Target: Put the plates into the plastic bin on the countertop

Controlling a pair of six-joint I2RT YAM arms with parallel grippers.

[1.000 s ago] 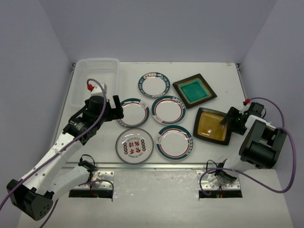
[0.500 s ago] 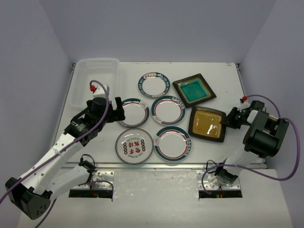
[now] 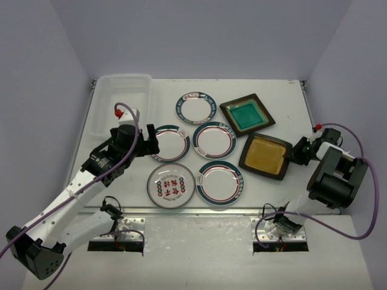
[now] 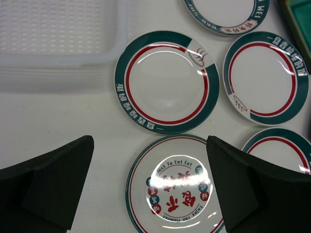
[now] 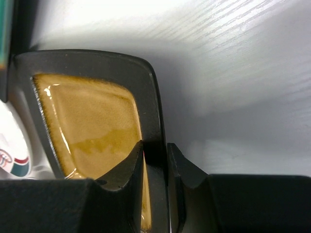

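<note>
Countertop [image 3: 284, 90]: right fingers [image 5: 121, 174] pinch amber plate [image 5: 92, 121]; left fingers [image 4: 53, 179] spread high by left edge of teal-rimmed round plate behind the one reading "To Eat".

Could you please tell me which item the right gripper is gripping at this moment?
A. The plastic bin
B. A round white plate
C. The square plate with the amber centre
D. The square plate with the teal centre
C: the right gripper has one finger on each side of the dark rim of the amber-centred square plate, pinching it.
</note>
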